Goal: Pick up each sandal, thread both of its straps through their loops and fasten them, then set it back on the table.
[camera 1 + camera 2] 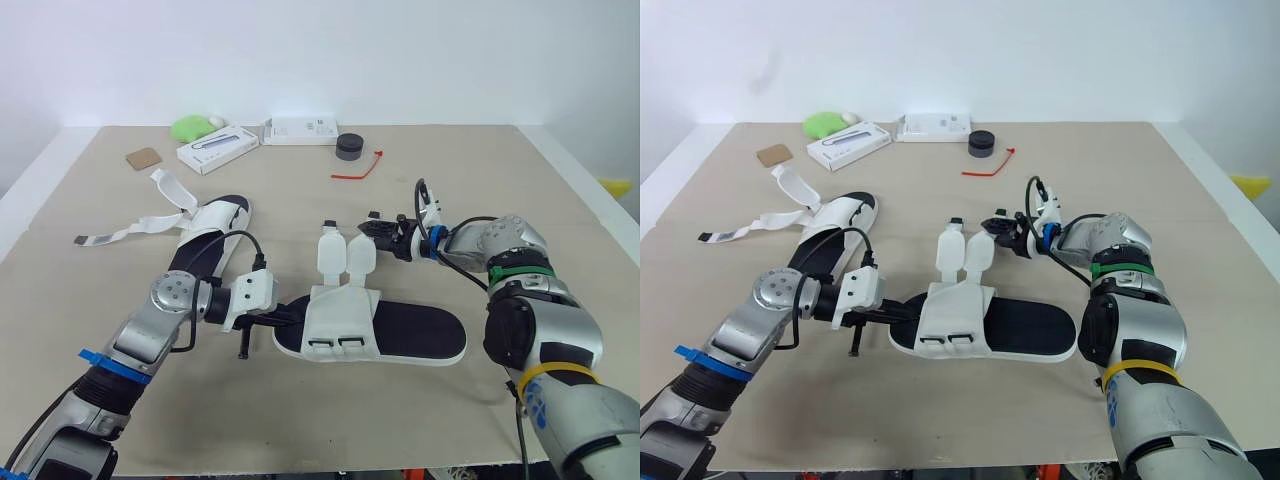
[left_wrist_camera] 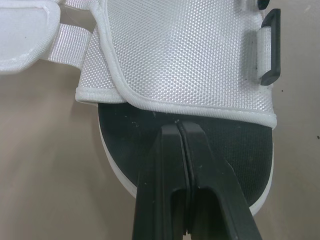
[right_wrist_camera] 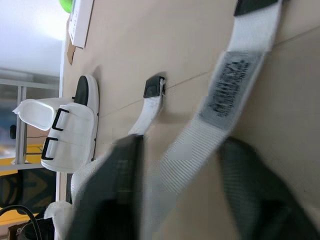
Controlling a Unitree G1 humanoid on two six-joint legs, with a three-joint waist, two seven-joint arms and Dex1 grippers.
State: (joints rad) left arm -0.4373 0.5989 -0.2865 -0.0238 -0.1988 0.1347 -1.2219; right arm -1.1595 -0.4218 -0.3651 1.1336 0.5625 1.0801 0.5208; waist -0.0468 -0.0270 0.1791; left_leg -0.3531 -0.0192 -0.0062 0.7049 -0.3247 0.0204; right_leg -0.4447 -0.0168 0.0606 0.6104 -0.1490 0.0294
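Working the nearer sandal (image 1: 420, 335), flat on the table (image 1: 480, 180) near the middle of the front edge, not yet lifted. Left gripper (image 2: 178, 124) with fingers pressed together on nothing, tips touching the footbed (image 2: 125, 137) right at the hem of the mesh upper (image 2: 190, 50); black loop (image 2: 267, 47) on that upper, empty. Right gripper (image 1: 380, 231) at the far side of that sandal, fingers spread apart, straddling one loose strap (image 3: 227, 85) without visibly pinching it. Second strap (image 3: 150, 107) beside it, also unthreaded. Other sandal (image 1: 210, 235) toward the left edge, its straps (image 1: 125, 230) flung out, nothing fastened. Likely step: grabbing the strap for threading. Risks, as a guess: closing off-centre and letting the webbing slide out. Tugging the strap and dragging or flipping the whole sandal, since only pinned by closed tips, not gripped. Stiff black strap end catching the loop's rim instead of passing through. Left tips skating off the smooth footbed under load.
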